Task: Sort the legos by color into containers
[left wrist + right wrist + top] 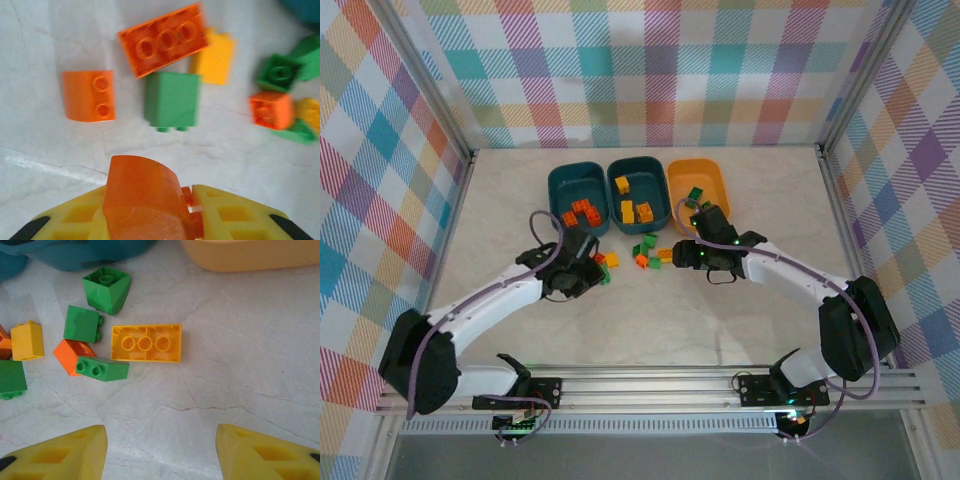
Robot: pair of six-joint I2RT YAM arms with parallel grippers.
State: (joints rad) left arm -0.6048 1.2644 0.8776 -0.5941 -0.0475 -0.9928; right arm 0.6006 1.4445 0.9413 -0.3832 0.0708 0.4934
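My left gripper (150, 202) is shut on an orange lego (142, 192), held just above the table. Ahead of it lie a long orange brick (164, 39), a small orange brick (89, 95), a green brick (172, 99) and a yellow one (216, 59). My right gripper (160, 450) is open over bare table, nothing between its fingers. In front of it lie an upturned yellow brick (146, 343), three green bricks (102, 369) and an orange one (70, 354). From above, the left gripper (582, 262) and right gripper (688, 250) flank the loose pile (648, 252).
Three containers stand in a row behind the pile: a teal tub (556, 185) with orange bricks, a teal tub (637, 160) with yellow bricks, and an orange-yellow tub (712, 170) with green bricks. Plaid walls enclose the table.
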